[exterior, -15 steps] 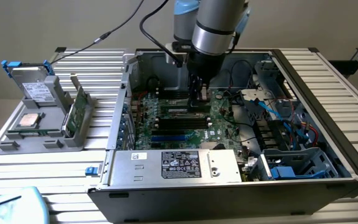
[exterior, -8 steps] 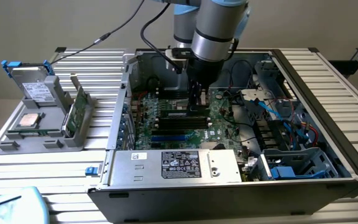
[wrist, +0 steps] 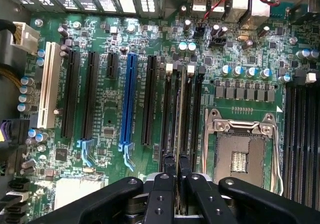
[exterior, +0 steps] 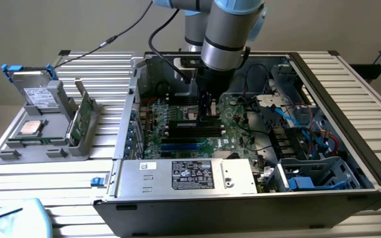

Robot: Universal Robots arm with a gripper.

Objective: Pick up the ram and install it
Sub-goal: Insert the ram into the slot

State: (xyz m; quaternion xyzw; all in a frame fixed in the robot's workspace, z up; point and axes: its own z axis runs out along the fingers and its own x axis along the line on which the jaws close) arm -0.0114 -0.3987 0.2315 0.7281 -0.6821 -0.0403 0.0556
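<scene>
The ram (wrist: pixel 181 108) is seen edge-on as a thin grey-green strip, lying along the black memory slots (wrist: pixel 167 108) beside the processor socket. My gripper (wrist: pixel 176 160) is shut on it, one black finger (wrist: pixel 166 184) on each side of its near end. Whether the ram sits in a slot or hovers just above it, I cannot tell. In the exterior view the arm reaches straight down into the open computer case, with the gripper (exterior: pixel 208 115) low over the green motherboard (exterior: pixel 237 134).
An empty processor socket (wrist: pixel 240 154) lies beside the slots, with blue (wrist: pixel 129 98) and white (wrist: pixel 47 83) expansion slots on the other side. The power supply box (exterior: pixel 184 176) and cables (exterior: pixel 296 119) crowd the case. A grey fixture (exterior: pixel 45 144) at the exterior view's left holds a silver processor (exterior: pixel 31 128).
</scene>
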